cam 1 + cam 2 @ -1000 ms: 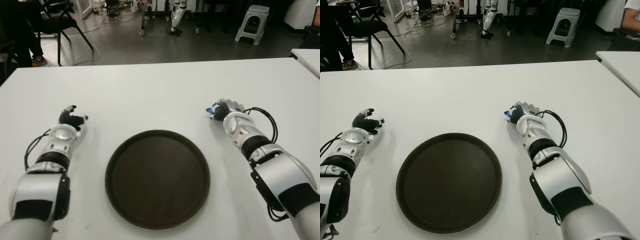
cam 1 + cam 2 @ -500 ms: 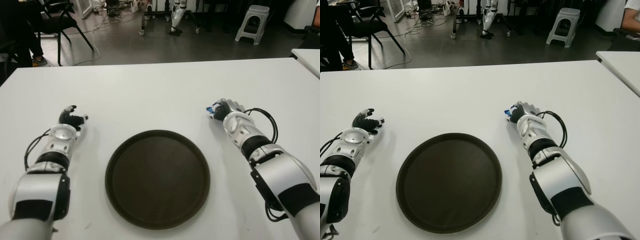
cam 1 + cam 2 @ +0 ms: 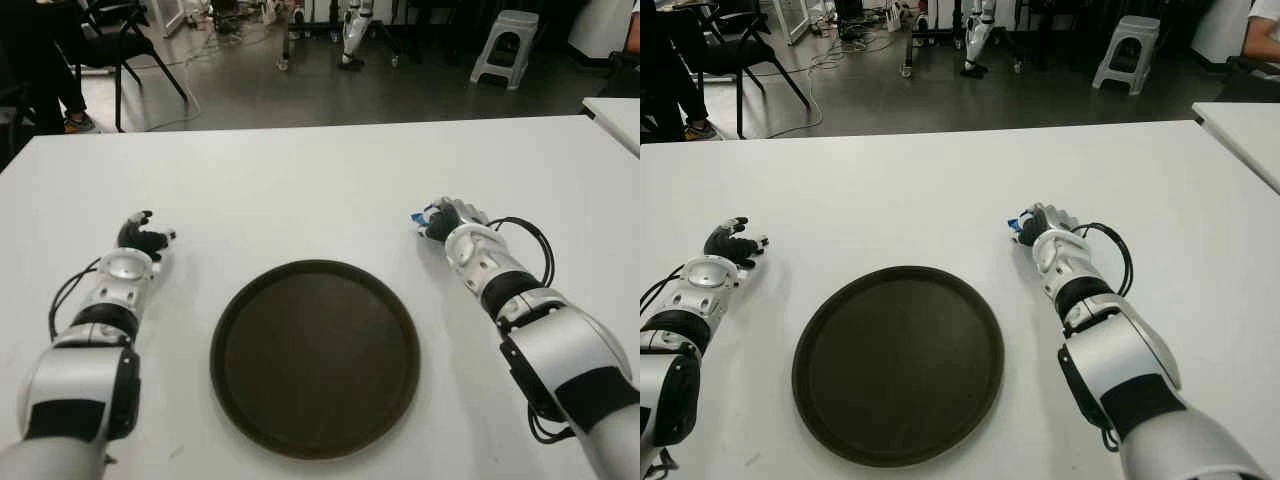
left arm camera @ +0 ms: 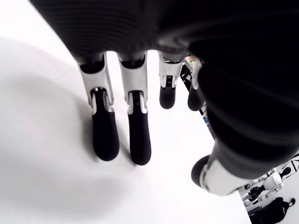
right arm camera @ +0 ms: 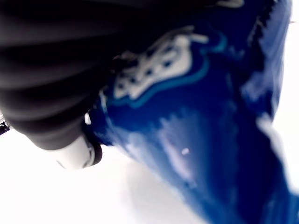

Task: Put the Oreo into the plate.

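The right robot hand (image 3: 447, 218) shows right of centre in the left eye view, above and to the right of the plate (image 3: 315, 357), with its fingers curled around the Oreo (image 3: 424, 220), a blue packet whose end protrudes from the left side of the fist. The right wrist view confirms the grasp: the blue wrapper with white lettering (image 5: 187, 116) fills most of the frame, pressed against the dark fingers (image 5: 51, 98), with white surface visible below it. Whether the packet touches the surface cannot be determined. The plate is a round, dark brown tray lying flat on the white surface (image 3: 320, 180) in the lower centre of the frame, well apart from the packet and from both hands. The left robot hand (image 3: 143, 237) shows at the left of the frame, to the upper left of the plate. In the left wrist view its fingers (image 4: 105, 135) are extended and relaxed above the surface and hold nothing. Beyond the far edge of the surface, at the top of the frame, a white stool (image 3: 503, 42) and a black chair (image 3: 120, 40) stand on the floor.
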